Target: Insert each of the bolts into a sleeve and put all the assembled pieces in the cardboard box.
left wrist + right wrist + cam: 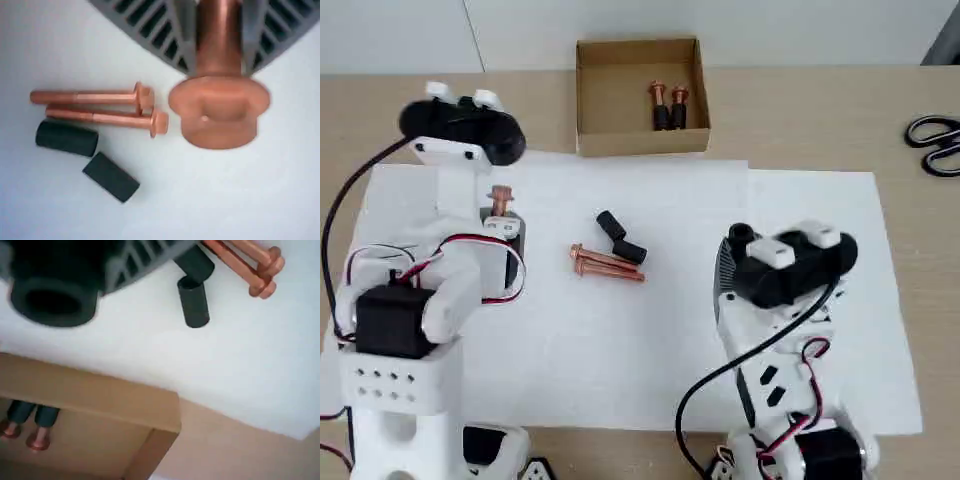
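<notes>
My left gripper [501, 215] is shut on a copper bolt [217, 107] and holds it above the white sheet, head toward the camera. A black sleeve [52, 302] is clamped in my right gripper [55, 285], its open bore in plain sight. Mid-sheet, two loose bolts [607, 263] lie side by side, with two loose sleeves [611, 224] [629, 251] just beyond them. The same bolts [95, 97] [105, 119] and sleeves [66, 137] [111, 176] appear under the left wrist. At the back, the cardboard box [588, 95] holds two assembled pieces [667, 105].
A white paper sheet [820, 230] covers the middle of the wooden table. Scissors [935, 140] lie at the far right edge. The box's near wall [100, 390] sits beyond and to the left of my right gripper, with the two assembled pieces [30, 427] inside.
</notes>
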You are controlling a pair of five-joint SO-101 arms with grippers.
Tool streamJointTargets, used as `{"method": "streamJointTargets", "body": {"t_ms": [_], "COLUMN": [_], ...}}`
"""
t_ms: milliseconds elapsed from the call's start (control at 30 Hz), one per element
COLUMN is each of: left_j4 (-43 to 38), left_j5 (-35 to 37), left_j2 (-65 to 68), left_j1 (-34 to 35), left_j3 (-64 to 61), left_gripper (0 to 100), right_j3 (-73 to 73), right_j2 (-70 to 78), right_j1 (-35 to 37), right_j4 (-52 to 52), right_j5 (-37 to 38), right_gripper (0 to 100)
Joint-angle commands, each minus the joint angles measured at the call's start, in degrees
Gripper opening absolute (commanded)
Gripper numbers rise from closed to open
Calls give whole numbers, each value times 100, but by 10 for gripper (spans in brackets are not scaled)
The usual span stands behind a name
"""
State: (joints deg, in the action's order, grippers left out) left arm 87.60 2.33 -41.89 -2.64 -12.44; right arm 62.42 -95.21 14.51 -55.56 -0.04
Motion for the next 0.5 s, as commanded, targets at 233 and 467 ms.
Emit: {"method": "streamJointTargets", "body": {"t_ms": [233,467], "left_j4": [-721,-1424], "left_j5": [484,686], "left_j2": [-264,-264], "left_j1": [-642,-1486], "left_j3": [4,4], "left_gripper": [6,6], "right_j3": [1187,1670], "right_j2": [-769,-769], "right_j1": [145,857], "right_j4": [1147,1349], "right_j5": [-9,0], "right_gripper": [6,4]}}
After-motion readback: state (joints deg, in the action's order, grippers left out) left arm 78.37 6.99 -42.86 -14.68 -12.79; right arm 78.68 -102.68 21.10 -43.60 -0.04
